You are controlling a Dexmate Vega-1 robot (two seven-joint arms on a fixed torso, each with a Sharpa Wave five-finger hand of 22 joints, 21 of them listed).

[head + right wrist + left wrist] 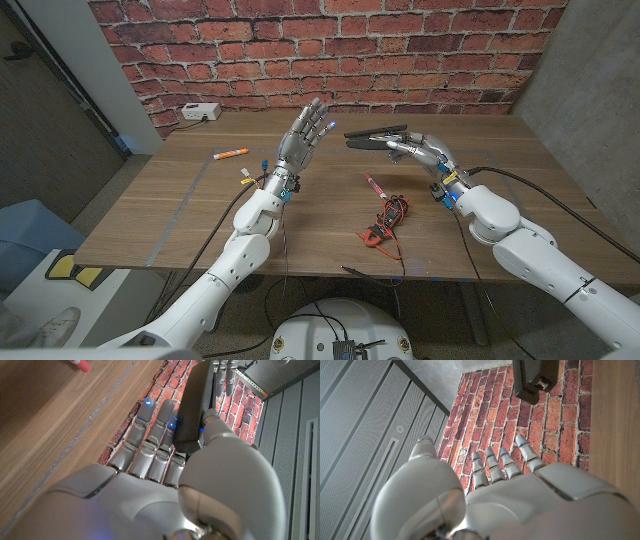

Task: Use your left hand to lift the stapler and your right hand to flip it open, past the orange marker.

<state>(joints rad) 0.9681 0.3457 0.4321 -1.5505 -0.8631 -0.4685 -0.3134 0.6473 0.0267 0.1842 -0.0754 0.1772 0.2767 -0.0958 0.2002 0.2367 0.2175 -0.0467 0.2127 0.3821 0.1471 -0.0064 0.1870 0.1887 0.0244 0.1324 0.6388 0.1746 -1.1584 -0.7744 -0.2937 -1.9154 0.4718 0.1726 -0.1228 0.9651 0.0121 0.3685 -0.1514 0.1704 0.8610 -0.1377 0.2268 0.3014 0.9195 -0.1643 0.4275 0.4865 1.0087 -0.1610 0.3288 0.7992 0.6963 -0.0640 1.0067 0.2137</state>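
The right hand point(425, 150) has its fingers point(150, 435) and thumb closed on the black stapler point(376, 134). It holds the stapler up in the air over the far part of the surface point(150, 215), with the stapler sticking out toward the left hand point(305, 135). The left hand is up in the air too, just beside the stapler's tip but not touching it. Its fingers point(495, 465) are spread apart and hold nothing. An orange marker point(230, 154) lies on the surface, well off to the left of both hands. A red pen point(372, 184) lies under the right hand. Near it is a red and black tool point(387, 220) with wires. A white box point(200, 112) sits at the far edge by the brick wall point(330, 50).
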